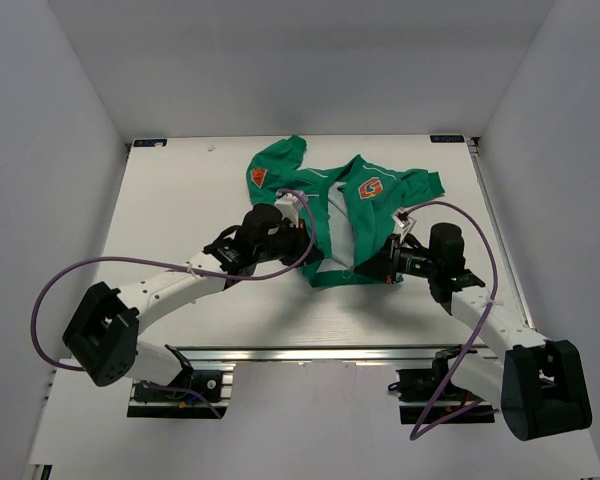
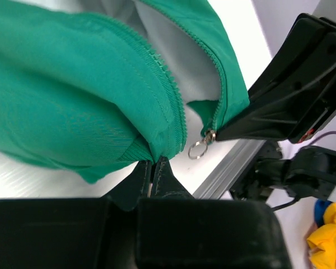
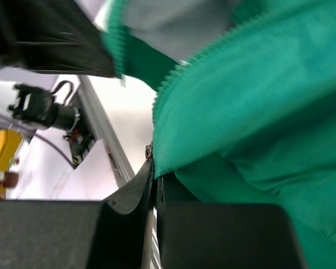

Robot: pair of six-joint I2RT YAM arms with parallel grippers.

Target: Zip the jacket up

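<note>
Both the left pincer (image 2: 154, 163) and right pincer (image 3: 155, 170) are clamped on the jacket (image 1: 412, 186) hem beside its open zipper (image 2: 176, 95).

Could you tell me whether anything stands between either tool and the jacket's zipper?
Nothing visible does: the left tool and the right tool are each shut on the bottom hem of the jacket, beside its zipper.

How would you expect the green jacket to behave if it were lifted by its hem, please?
Probably floppy: the jacket lies creased with bent sleeves, so it would likely drape and sag. Its fabric looks thin, so it is likely light. The zipper pull hangs loose and may swing.
</note>
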